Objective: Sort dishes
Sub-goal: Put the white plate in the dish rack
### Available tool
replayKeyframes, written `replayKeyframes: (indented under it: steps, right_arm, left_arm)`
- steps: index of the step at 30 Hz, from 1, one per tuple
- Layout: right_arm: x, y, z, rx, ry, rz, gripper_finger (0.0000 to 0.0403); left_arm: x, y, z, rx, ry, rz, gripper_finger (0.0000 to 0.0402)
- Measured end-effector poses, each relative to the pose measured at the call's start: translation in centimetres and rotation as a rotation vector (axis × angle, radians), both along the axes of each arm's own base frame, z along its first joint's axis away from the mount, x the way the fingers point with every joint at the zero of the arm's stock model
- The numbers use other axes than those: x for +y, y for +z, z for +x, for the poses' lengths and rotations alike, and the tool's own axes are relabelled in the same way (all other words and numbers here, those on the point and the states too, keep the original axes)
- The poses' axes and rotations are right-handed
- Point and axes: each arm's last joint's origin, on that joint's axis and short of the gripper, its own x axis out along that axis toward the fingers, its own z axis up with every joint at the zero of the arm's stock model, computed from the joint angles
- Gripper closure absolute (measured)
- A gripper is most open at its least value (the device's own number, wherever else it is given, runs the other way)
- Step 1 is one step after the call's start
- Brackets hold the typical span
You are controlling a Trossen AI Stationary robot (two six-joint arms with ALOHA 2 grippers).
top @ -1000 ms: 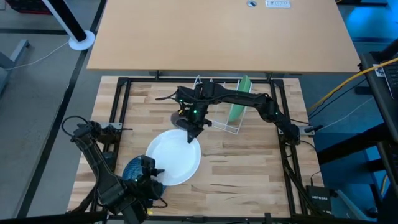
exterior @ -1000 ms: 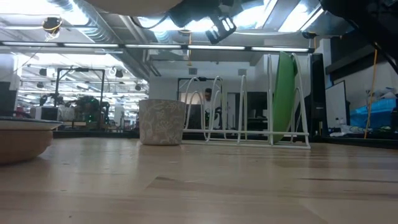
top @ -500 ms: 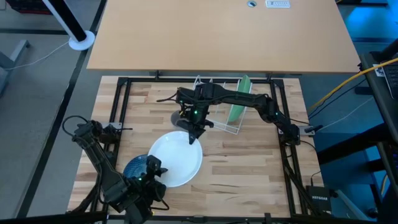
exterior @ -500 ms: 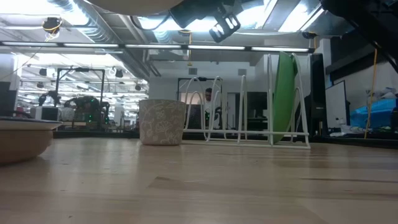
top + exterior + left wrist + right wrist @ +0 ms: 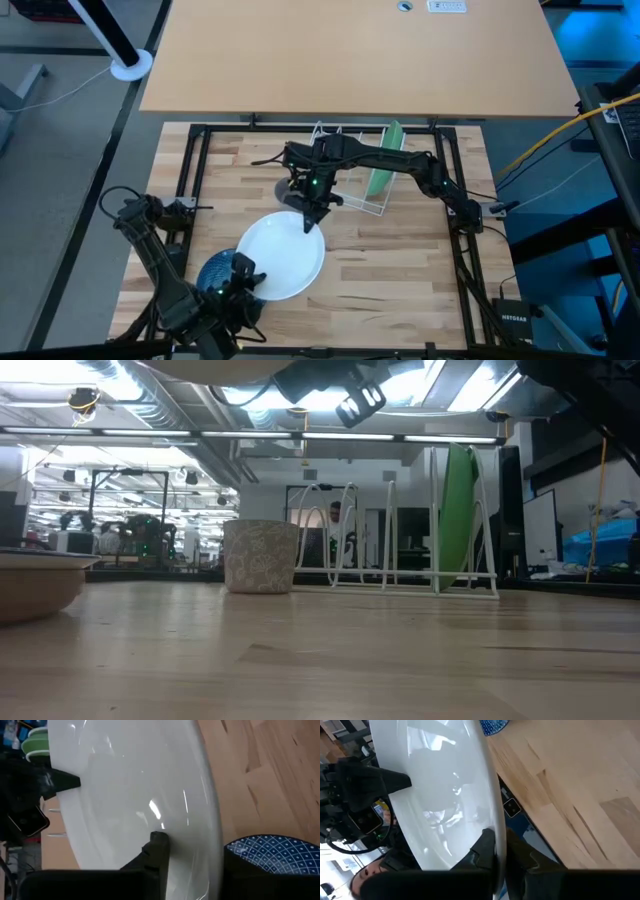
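The white plate (image 5: 283, 258) hangs above the table, and the low view shows its underside (image 5: 215, 368) at the top. My right gripper (image 5: 311, 222) is shut on its far rim. My left gripper (image 5: 247, 280) stands at its near-left rim, one finger (image 5: 159, 845) over the plate's upper face and the other beyond the edge. The blue plate (image 5: 212, 270) lies on the table under my left gripper. The green plate (image 5: 386, 160) stands on edge in the wire rack (image 5: 390, 585). A brown dish (image 5: 30, 585) rests at the low view's left edge. My right gripper pinches the white plate's far rim (image 5: 496, 845) between its two fingers, one on the upper face and one underneath. It comes from the table's far side, slanting down. The plate is lifted clear of the table. My left gripper has the near-left rim (image 5: 212, 860) between its fingers, with a gap wider than the rim; I cannot tell whether they touch it.
A grey cup (image 5: 260, 555) stands on the table beside the rack's left end, partly under my right arm in the high view. The rack has free slots left of the green plate. Bare wood lies at the table's near right (image 5: 400, 290).
My left gripper has rolled a little at the white plate's near-left rim. The plate and my right gripper have kept still.
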Motion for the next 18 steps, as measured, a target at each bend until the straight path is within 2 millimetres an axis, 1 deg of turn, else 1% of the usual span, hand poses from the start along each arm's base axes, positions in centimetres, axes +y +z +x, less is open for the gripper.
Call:
replayKeyframes:
  steps: [6, 13, 15, 18]
  right_arm:
    - [0.0, 0.0, 0.2, -0.024, -0.022, -0.086, 0.0384]
    - [-0.3, 0.0, 0.8, -0.088, -0.065, -0.205, 0.0363]
    - [-0.4, 0.1, 1.0, -0.111, -0.082, -0.237, 0.0359]
    - [-0.4, 0.1, 1.3, -0.137, -0.099, -0.264, 0.0359]
  left_arm:
    - [-0.5, 0.0, -0.7, -0.02, -0.021, 0.03, 0.036]
    - [-0.4, -0.1, -1.0, -0.011, -0.007, 0.04, 0.0376]
    - [-0.4, 0.0, -1.0, -0.016, -0.001, 0.041, 0.0387]
    - [-0.4, 0.0, -1.0, -0.02, -0.002, 0.039, 0.0392]
